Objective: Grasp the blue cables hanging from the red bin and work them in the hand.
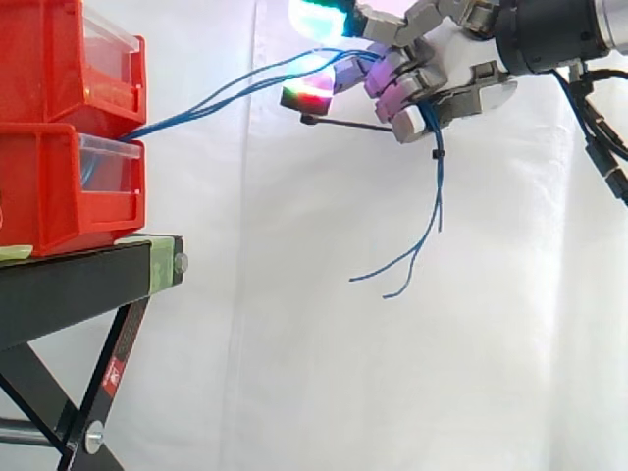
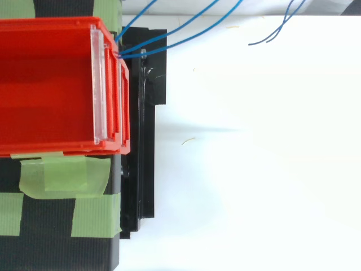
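Observation:
Thin blue cables point(image 1: 235, 93) run from the front of the stacked red bins point(image 1: 59, 186) up and to the right, in loose curves. In the side view my hand point(image 1: 442, 69) sits high at the upper right, fingers curled round the cables, fingertips point(image 1: 307, 97) glowing red and cyan. The cables' loose ends point(image 1: 432, 211) hang down below the palm and curl out to the left. From above, the cables point(image 2: 169, 40) leave the bin's front edge point(image 2: 121, 53) and cross out past the top edge, with free ends point(image 2: 271, 36) near the top right.
The red bins stand on a black stand point(image 1: 88, 280) with green tape point(image 2: 56, 178) at its corners. A white curtain fills the background. A thin black rod point(image 1: 343, 125) sticks out leftwards from the hand.

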Action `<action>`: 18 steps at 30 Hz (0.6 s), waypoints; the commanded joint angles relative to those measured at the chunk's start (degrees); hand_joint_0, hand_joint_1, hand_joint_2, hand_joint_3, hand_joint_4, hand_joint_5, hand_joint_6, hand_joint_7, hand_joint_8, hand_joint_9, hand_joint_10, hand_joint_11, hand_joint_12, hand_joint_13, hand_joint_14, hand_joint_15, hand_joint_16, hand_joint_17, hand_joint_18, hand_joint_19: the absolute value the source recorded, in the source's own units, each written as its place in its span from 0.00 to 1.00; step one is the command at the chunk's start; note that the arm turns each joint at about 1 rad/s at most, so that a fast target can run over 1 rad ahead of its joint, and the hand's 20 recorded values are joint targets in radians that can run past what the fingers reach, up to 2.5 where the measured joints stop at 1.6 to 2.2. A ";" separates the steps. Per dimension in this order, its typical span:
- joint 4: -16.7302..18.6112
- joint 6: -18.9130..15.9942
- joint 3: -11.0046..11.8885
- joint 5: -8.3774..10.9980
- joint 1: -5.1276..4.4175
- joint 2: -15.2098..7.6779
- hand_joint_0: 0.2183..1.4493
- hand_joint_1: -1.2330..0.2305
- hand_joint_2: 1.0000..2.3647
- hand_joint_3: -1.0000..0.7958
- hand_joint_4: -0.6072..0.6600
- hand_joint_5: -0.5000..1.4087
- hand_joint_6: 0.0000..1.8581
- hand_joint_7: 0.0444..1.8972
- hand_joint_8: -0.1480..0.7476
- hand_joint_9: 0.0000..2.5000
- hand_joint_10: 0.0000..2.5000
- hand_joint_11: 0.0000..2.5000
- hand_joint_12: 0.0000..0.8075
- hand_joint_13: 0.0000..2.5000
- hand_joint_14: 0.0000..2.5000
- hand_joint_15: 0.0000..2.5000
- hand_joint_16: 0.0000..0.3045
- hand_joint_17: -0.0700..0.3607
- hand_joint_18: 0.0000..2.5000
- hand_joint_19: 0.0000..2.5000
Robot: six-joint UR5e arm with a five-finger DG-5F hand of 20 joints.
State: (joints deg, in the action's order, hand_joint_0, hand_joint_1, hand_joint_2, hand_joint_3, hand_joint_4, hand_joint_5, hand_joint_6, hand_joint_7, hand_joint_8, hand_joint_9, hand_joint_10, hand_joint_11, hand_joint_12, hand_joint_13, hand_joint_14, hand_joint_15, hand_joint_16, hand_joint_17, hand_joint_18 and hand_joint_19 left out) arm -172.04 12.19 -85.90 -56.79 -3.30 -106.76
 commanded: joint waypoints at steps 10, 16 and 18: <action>4.08 5.12 0.03 -0.17 0.23 -0.03 0.50 0.37 0.00 0.01 0.68 0.42 0.28 0.65 0.64 0.64 1.00 1.00 0.90 0.76 1.00 0.79 0.74 0.55 0.88 0.29; 5.04 6.79 0.03 -0.08 0.23 -0.03 0.50 0.35 0.00 0.00 0.68 0.42 0.28 0.64 0.64 0.64 1.00 1.00 0.90 0.76 1.00 0.79 0.74 0.55 0.88 0.29; 6.36 8.02 0.03 -0.08 0.23 -0.03 0.50 0.35 0.00 0.00 0.68 0.42 0.29 0.64 0.64 0.64 1.00 1.00 0.90 0.76 1.00 0.79 0.74 0.55 0.88 0.29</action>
State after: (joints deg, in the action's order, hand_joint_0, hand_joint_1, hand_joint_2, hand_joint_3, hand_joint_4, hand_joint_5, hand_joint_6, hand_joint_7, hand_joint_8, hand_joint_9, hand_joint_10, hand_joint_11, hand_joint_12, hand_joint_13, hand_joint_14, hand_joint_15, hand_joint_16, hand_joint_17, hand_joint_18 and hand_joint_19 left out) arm -167.00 18.84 -85.87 -56.91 -3.08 -106.79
